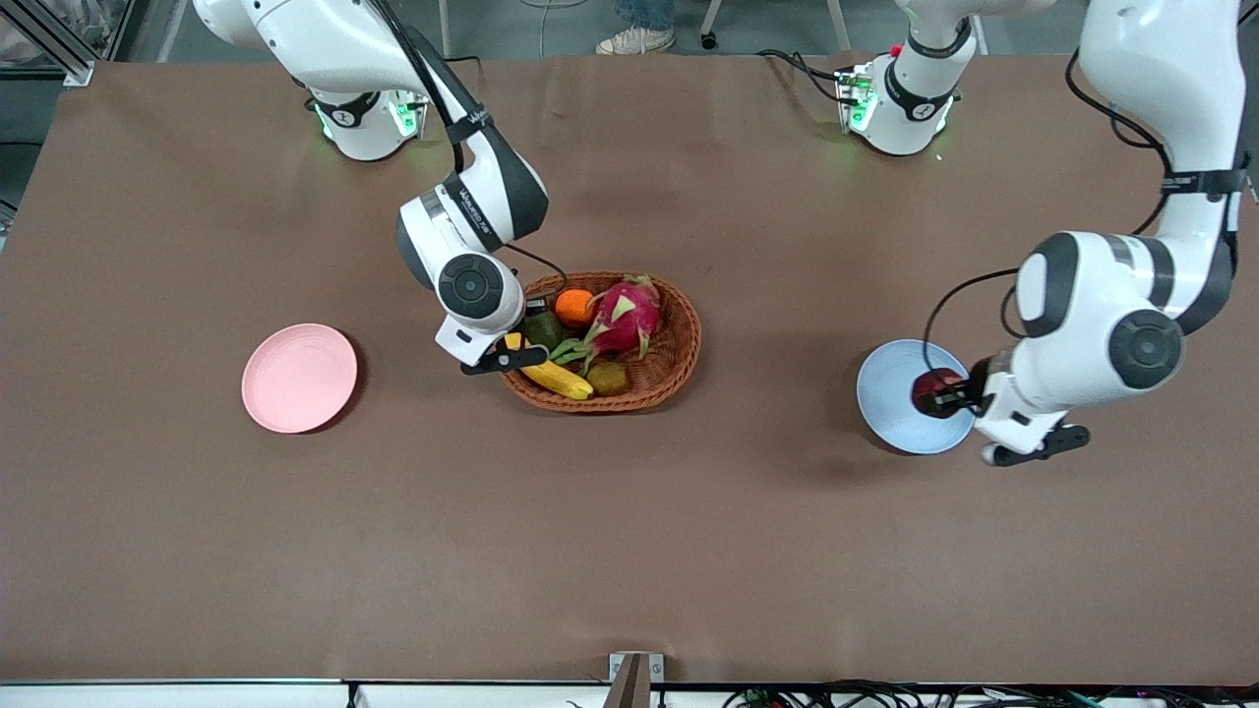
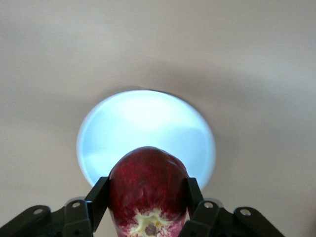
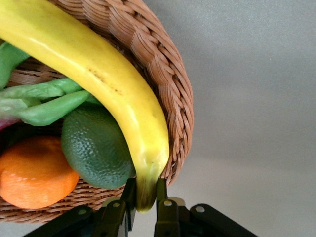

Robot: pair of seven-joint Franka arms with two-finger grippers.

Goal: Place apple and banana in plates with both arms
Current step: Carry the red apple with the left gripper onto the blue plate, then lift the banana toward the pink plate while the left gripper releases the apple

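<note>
My left gripper is shut on the dark red apple and holds it over the light blue plate. In the left wrist view the apple sits between the fingers, with the blue plate below it. My right gripper is closing on one tip of the yellow banana, which lies in the wicker basket. In the right wrist view the banana runs from the fingers across the basket's rim. The pale pink plate lies empty toward the right arm's end.
The basket also holds a pink dragon fruit, an orange fruit, a dark green avocado and a brown kiwi. The brown table spreads around the plates.
</note>
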